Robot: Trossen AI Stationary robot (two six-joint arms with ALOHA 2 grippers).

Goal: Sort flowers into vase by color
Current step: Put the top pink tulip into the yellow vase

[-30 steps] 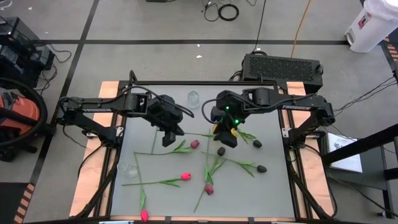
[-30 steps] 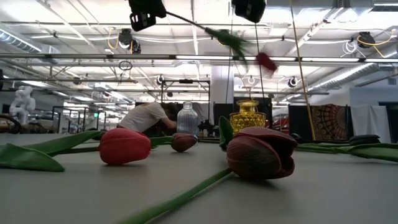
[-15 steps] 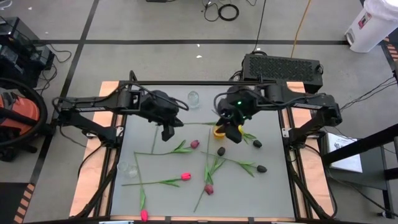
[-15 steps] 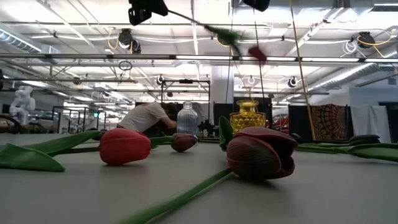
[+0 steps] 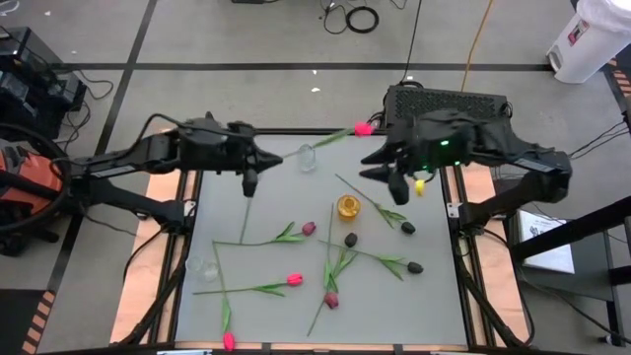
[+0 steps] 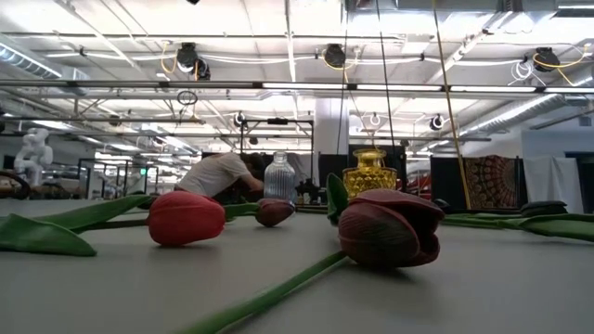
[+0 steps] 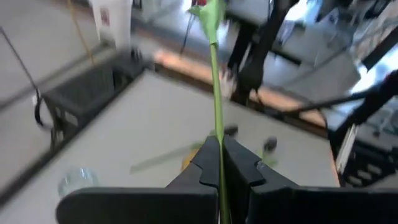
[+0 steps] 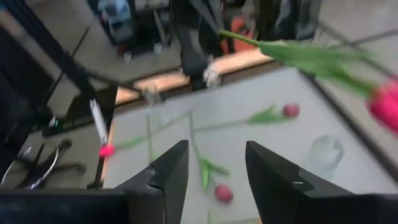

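Tulips lie scattered over the grey table [image 5: 212, 212], but one is aloft: the left gripper [image 5: 248, 179], raised over the table's far left part, is clamped narrow on the stem of a pink tulip [image 5: 363, 128], whose green stalk runs from the fingers out past the clear vase [image 5: 307, 156] to a bloom hanging above the table's back edge. In the left wrist view the stem [image 7: 216, 93] rises straight from between the closed jaws.

Below and ahead of that gripper lie the loose flowers: two pink ones [image 5: 293, 280], a maroon one [image 5: 309, 228], a second maroon [image 5: 332, 300], and black heads [image 5: 350, 240] near the amber vase [image 5: 347, 206].

Further right, the right gripper [image 5: 392, 180] hovers beyond the amber vase, its fingers partly open with nothing between them; its wrist view shows the gap bare and the pink bloom [image 8: 385, 106] just ahead.

The risk, I judge, is the long stalk: held so near its end, it may swing or slip and miss a narrow vase mouth, or knock the light clear vase over.

No brand or legible writing shows.
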